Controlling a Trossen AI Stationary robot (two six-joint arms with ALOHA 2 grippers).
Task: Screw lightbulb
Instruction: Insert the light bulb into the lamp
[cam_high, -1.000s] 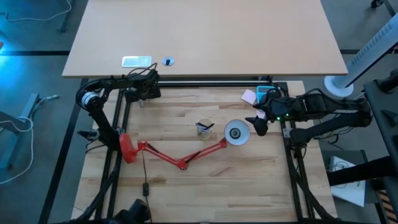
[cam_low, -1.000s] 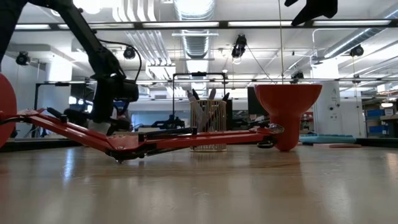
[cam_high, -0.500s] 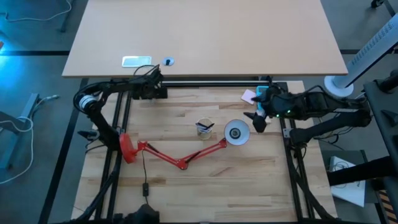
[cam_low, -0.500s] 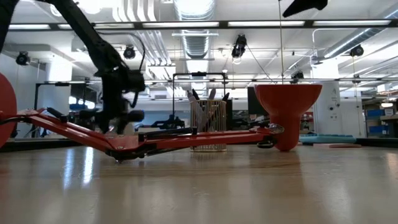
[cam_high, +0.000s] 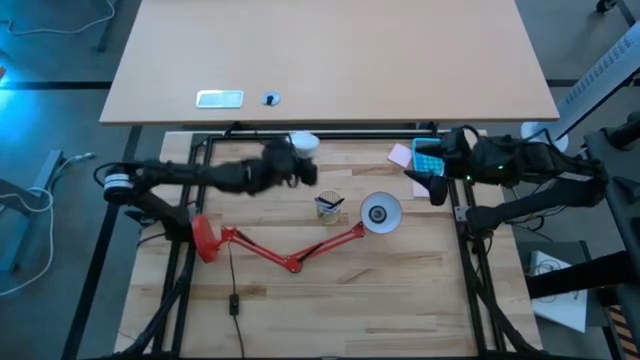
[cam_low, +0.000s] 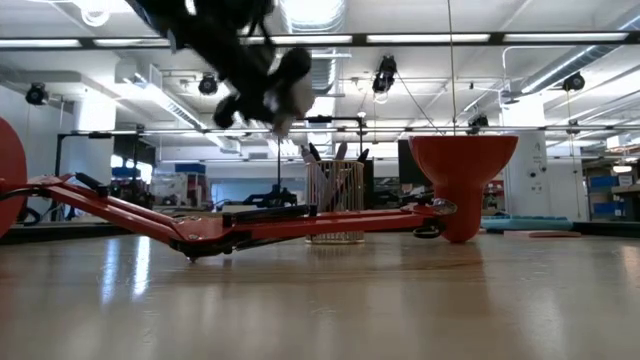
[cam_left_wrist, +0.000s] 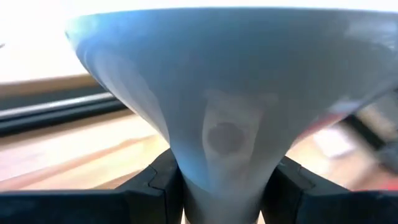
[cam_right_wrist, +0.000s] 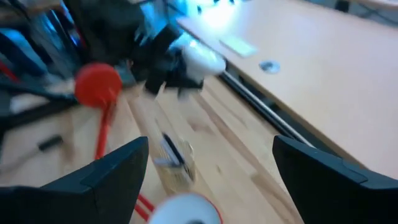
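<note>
Left gripper (cam_high: 297, 165) clenched around the neck of the lightbulb (cam_high: 304, 144), raised above the table (cam_high: 400, 290) behind the wire pen holder, right gripper (cam_high: 432, 187) spread wide and empty, beside the red lamp's shade (cam_high: 380, 213).

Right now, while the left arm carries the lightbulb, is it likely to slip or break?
The lightbulb looks smooth and tapers to a narrow neck, so it could slip if the grip loosens. The left gripper's fingers pinch only that neck, so the wide dome may wobble. It is probably light, and fragile if dropped.
</note>
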